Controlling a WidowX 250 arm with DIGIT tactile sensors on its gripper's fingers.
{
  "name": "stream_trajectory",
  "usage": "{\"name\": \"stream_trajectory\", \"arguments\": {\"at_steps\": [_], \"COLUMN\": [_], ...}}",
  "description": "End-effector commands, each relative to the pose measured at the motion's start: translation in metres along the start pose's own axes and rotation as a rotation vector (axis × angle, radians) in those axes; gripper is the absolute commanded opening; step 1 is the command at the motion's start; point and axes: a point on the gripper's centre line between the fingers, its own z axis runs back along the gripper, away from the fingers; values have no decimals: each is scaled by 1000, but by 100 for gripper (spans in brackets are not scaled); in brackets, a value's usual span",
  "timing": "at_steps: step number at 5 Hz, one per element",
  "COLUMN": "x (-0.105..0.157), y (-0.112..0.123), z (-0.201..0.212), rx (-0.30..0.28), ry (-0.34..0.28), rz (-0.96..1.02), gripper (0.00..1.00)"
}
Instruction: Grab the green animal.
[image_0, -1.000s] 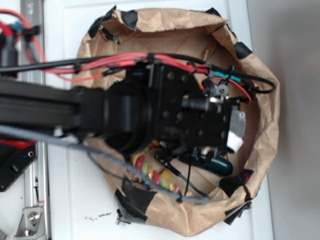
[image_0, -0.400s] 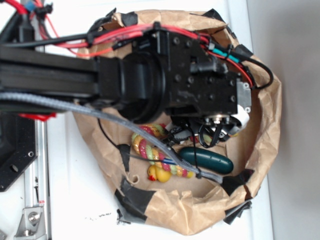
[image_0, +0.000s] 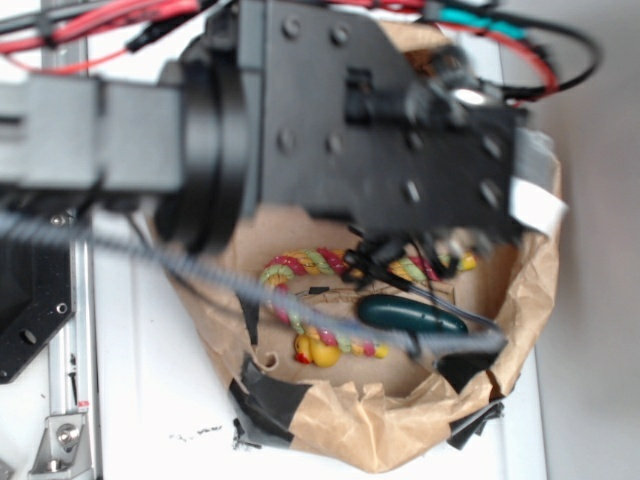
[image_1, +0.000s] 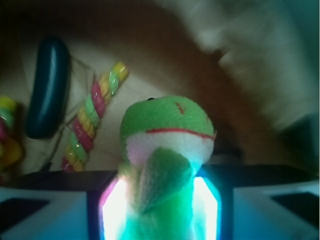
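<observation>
In the wrist view the green animal (image_1: 167, 130), a fuzzy lime-green plush with a white band and a red line, sits between my two fingers with its flap limb hanging down. My gripper (image_1: 161, 192) is shut on it and holds it above the brown paper floor. In the exterior view my black arm and wrist (image_0: 340, 120) fill the upper half of the frame. They hide the fingers and the green animal there.
A brown paper bag (image_0: 400, 430) with black tape forms the container. Inside lie a smooth dark green vegetable (image_0: 412, 316), which also shows in the wrist view (image_1: 47, 92), a multicoloured braided rope (image_0: 300, 268) and a small yellow duck (image_0: 322, 350).
My arm has risen toward the exterior camera and looms larger. The rope, the duck and the dark green vegetable beneath it have come fully into view.
</observation>
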Motion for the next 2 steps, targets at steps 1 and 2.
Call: {"name": "stream_trajectory", "arguments": {"at_steps": [1, 2], "x": [-10, -15], "y": [-7, -13], "z": [72, 70], "rx": [-99, -136], "ry": [-94, -43], "rz": [532, 639], "gripper": [0, 0]}}
